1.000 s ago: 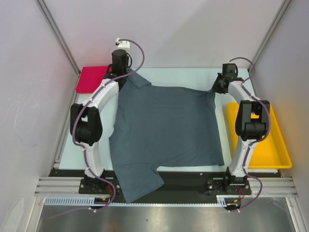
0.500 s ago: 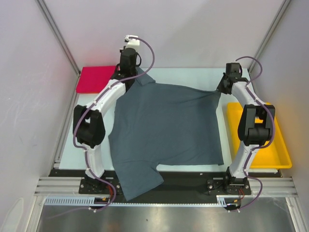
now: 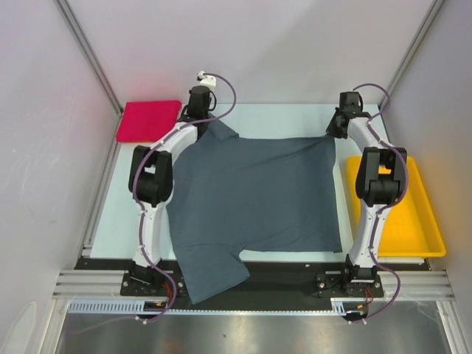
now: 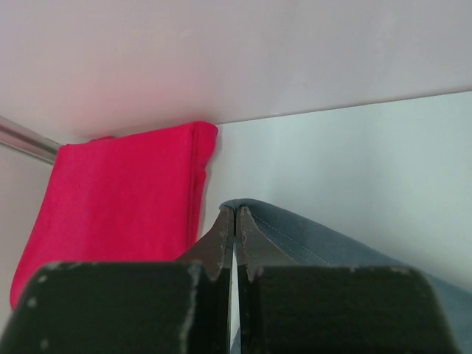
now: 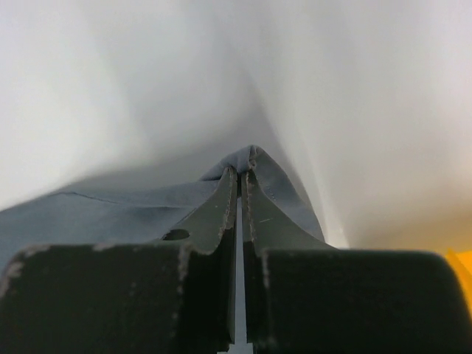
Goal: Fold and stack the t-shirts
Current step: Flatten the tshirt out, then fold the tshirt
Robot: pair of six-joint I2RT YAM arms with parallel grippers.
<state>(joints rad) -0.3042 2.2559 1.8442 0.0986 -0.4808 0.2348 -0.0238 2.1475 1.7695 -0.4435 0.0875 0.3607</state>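
The slate-grey t-shirt [image 3: 251, 195] lies spread across the table [image 3: 287, 118], just beside the yellow tray [image 3: 426, 237] on its left. Its far edge is stretched between the two grippers, and one sleeve reaches past the near table edge at the corner farthest from the tray. I read the left gripper [image 4: 234, 221] as fully closed: in the left wrist view its jaws meet with only a hairline between them, and a fold of grey cloth is pinched at the tips. The right gripper [image 5: 242, 179] is likewise closed, clamped on the shirt corner nearest the tray's far end. The background in that view is blurred, but the yellow tray's edge shows at the lower right. The pinkish-red t-shirt [image 3: 149, 120] lies folded flat at the far table corner, well apart from the tray, with the grey shirt between them. In the left wrist view its edge lies close beside the pinched grey fold.
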